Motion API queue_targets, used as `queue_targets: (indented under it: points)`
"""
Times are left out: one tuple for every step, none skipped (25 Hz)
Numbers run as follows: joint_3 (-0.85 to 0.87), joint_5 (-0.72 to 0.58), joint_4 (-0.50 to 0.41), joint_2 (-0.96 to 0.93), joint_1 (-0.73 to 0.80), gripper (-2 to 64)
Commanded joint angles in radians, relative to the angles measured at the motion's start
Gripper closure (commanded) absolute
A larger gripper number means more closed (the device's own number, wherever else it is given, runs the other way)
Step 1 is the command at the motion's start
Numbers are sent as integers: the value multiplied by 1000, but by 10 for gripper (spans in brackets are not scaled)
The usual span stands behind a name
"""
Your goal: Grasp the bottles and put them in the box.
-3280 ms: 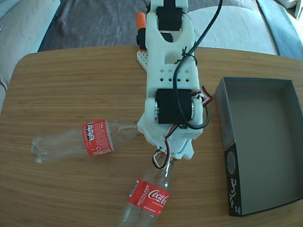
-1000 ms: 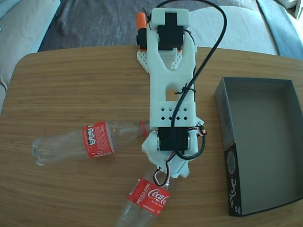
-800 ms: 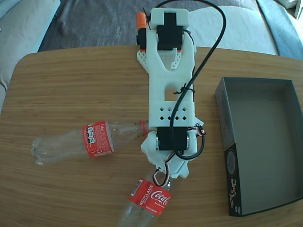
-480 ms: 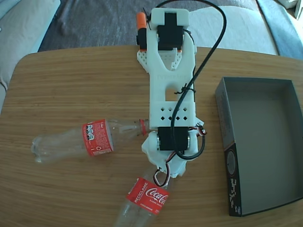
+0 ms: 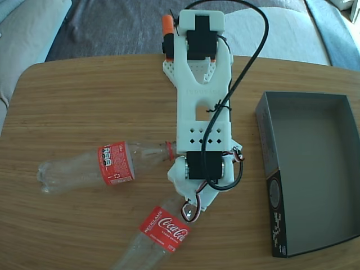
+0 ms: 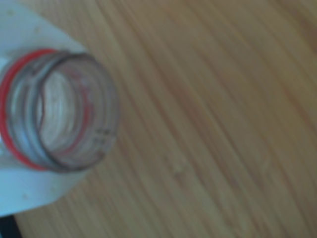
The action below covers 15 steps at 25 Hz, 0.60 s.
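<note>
Two clear bottles with red labels lie on the wooden table. One bottle (image 5: 115, 164) rests at the left, its red neck ring beside my wrist. The other bottle (image 5: 163, 228) points down-left to the front edge, its neck tucked under my gripper (image 5: 191, 208), whose fingers are hidden by the wrist in the fixed view. In the wrist view that bottle's open mouth (image 6: 104, 124) with its red ring sits tight against a white finger (image 6: 34, 188). The gripper looks shut on this neck. The box (image 5: 315, 169), dark grey inside, stands at the right with nothing in it.
My white arm (image 5: 202, 112) stretches from the table's far edge down the middle, between the bottles and the box. A grey sofa lies beyond the table. Bare wood fills the far left.
The near bottle's body has swung left about its neck, with the label shifting left. Over the longer span the arm stretched out and lowered. The left bottle barely moved.
</note>
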<state>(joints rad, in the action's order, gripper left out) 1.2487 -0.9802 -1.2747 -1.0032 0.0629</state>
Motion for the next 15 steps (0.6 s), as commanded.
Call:
queue_targets:
  points:
    - [-37, -2, -11, -41, 2, 617]
    - [-37, -2, -11, -43, 3, 617]
    - [-38, -2, -11, -43, 3, 617]
    - [-38, -2, -11, -52, 3, 617]
    - [-37, -2, -11, -74, 5, 617]
    - [-34, -2, -11, -98, 6, 617]
    - [-34, -2, -11, -121, 6, 617]
    - [-35, -2, -11, -143, 6, 618]
    - [-35, -2, -12, -166, 6, 618]
    - [-37, -2, -23, -192, 6, 618]
    - [-37, -2, -43, -221, 9, 618]
    - [-37, -2, -64, -250, 12, 618]
    - [-37, -2, -84, -279, 20, 618]
    - [-37, -2, -104, -305, 25, 618]
    - [-37, -2, -129, -334, 26, 618]
